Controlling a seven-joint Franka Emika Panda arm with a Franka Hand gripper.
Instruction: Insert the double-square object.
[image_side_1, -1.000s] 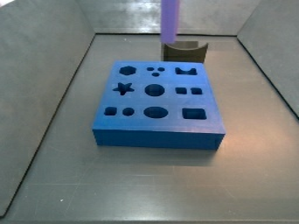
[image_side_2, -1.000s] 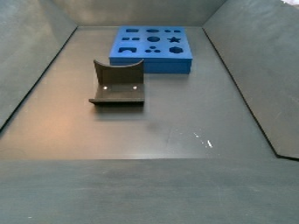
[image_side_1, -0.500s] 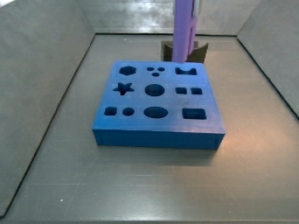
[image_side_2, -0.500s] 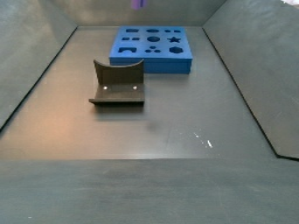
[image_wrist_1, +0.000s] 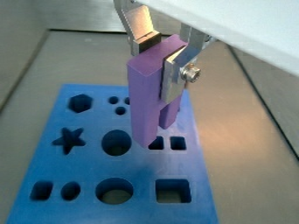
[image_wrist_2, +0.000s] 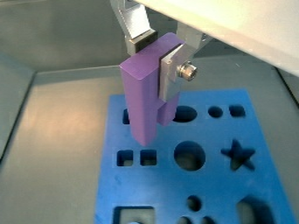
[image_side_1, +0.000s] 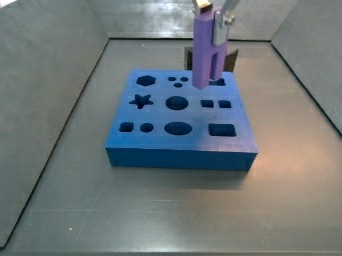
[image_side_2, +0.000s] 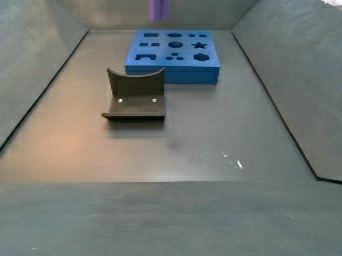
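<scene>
— Counting the pieces here: how many, and where?

— One double-square object, purple and upright, hangs over one blue block; its lower end sits above the block's far right holes in a side view. One dark curved piece lies on the grey floor, a short way from the block.

— And the gripper?

— One gripper, closed on the peg's upper part. Both wrist views show two silver fingers pressed to opposite faces of the peg.

— Holes in the block?

— Thirteen show in a side view: one star, several round ones, an oval, squares. The paired square hole lies just below the peg's tip, which has not entered it.

— The remaining side view?

— Only the peg's lower end shows, at the far edge.
</scene>
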